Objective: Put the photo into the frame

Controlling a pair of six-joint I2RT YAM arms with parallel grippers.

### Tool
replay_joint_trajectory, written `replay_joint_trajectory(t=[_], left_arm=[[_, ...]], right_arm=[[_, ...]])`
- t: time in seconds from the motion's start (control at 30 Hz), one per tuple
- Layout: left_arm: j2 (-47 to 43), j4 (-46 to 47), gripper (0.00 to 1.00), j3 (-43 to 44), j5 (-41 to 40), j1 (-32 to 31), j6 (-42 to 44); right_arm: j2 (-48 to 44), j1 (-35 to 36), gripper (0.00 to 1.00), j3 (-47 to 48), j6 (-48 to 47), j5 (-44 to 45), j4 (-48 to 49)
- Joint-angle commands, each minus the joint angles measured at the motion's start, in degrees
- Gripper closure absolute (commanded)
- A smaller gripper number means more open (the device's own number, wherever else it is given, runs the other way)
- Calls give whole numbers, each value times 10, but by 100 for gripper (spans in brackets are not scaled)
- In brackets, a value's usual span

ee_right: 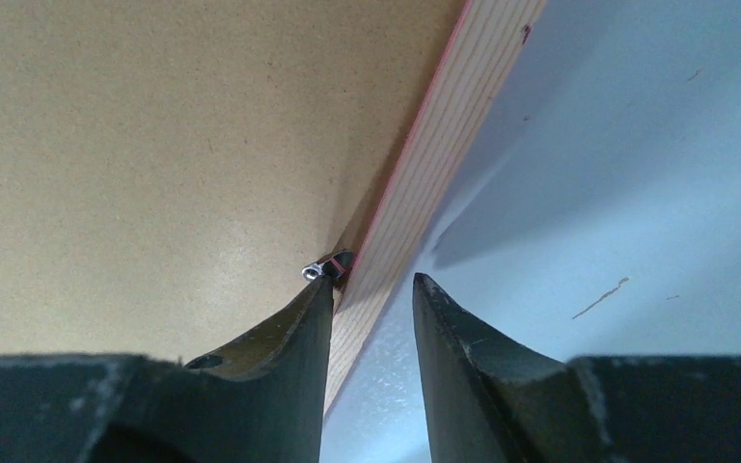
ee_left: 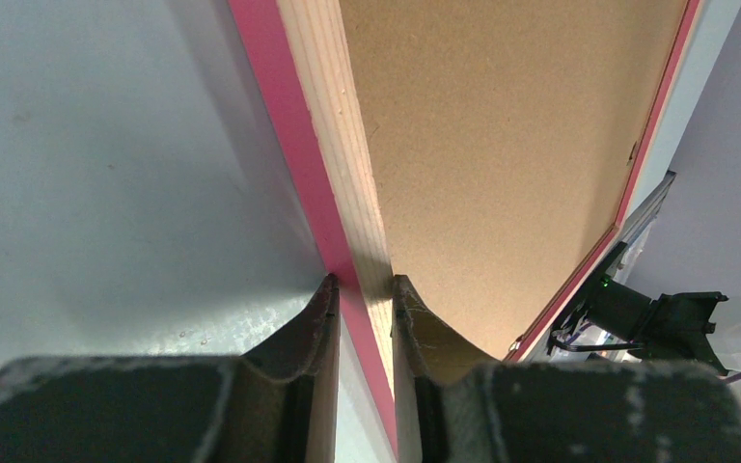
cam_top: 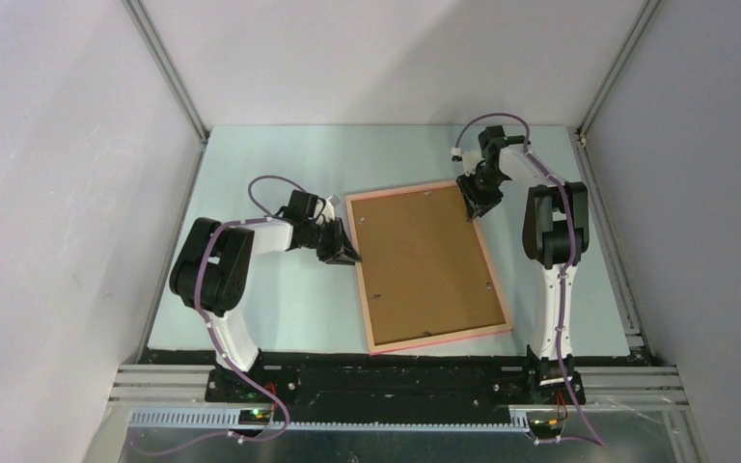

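A salmon-edged frame (cam_top: 441, 339) lies face down on the pale desk (cam_top: 280, 309), right of centre. Its short near side sits close to the desk's near edge, and its long sides run slightly askew toward the far edge. A brown board (cam_top: 429, 260) fills its back. The photo is not visible in any view, and whether it sits under the board cannot be told. The left jaws are clenched on the frame's left rail near the middle of its length, one tip on the pink outer face and the other on the board side. The right jaws straddle the rail at the far right corner without clamping it. The inner tip presses by a small metal tab (ee_right: 311, 272) at the board's edge, and the outer tip stands just clear of the wood. The main risk comes from this uneven hold. If the left arm lifts or pulls while the right side is loose, the frame may pivot on the desk or twist out of line. The tip at the tab could slip off it and scrape the board, or bend the tab so the board no longer locks. If the tabs are free and the frame tilts, the board and pane could slide out.
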Motion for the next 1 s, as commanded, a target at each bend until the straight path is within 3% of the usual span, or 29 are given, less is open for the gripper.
replay_joint_trajectory(t=[0.0, 0.97], left_arm=[[12, 0, 100, 10, -6, -4, 27], [22, -2, 100, 15, 2, -3, 36]], right_arm=[[-12, 3, 61, -21, 5, 26, 30], [-76, 18, 76, -150, 85, 83, 186]])
